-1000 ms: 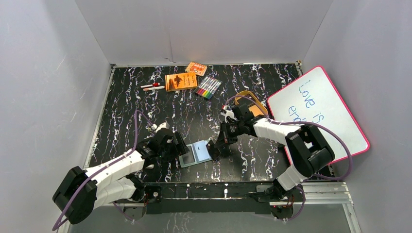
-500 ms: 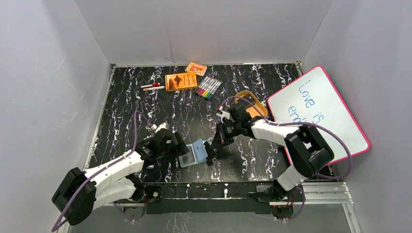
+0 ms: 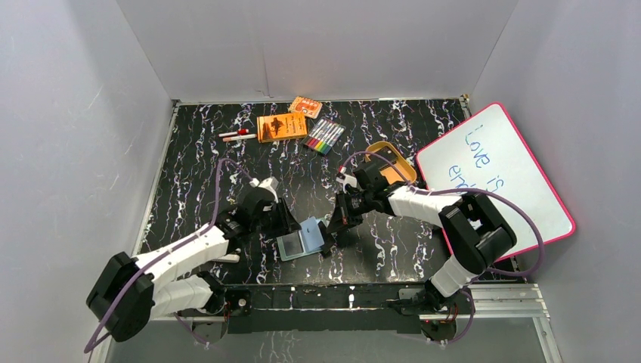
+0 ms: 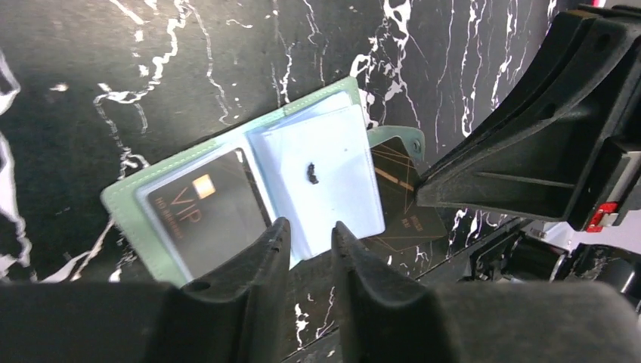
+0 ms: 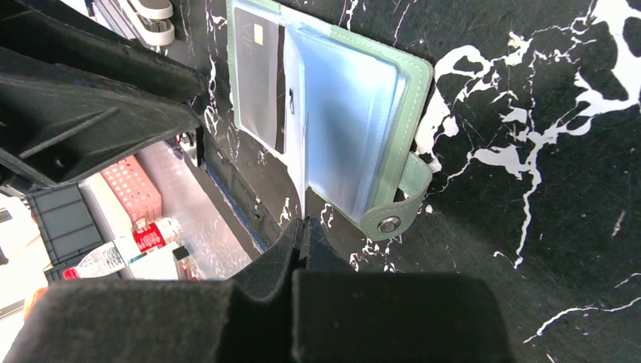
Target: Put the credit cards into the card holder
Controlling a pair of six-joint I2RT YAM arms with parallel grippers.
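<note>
The sage-green card holder lies open on the black marbled table, its pale blue sleeves fanned out. One dark credit card marked VIP sits in its left sleeve. My right gripper is shut on a second dark credit card, held edge-on at the holder's snap-tab side against the sleeves. My left gripper hovers over the holder's far edge. Its jaws stand a narrow gap apart with nothing between them.
At the back lie two orange boxes, a marker set and pens. A tan oval tray sits behind the right arm, and a pink-rimmed whiteboard leans at the right. The table's front edge is close below the holder.
My left arm has lifted and swung toward the far side, and its jaws have narrowed. The right gripper has shifted slightly left toward the holder with its card.
</note>
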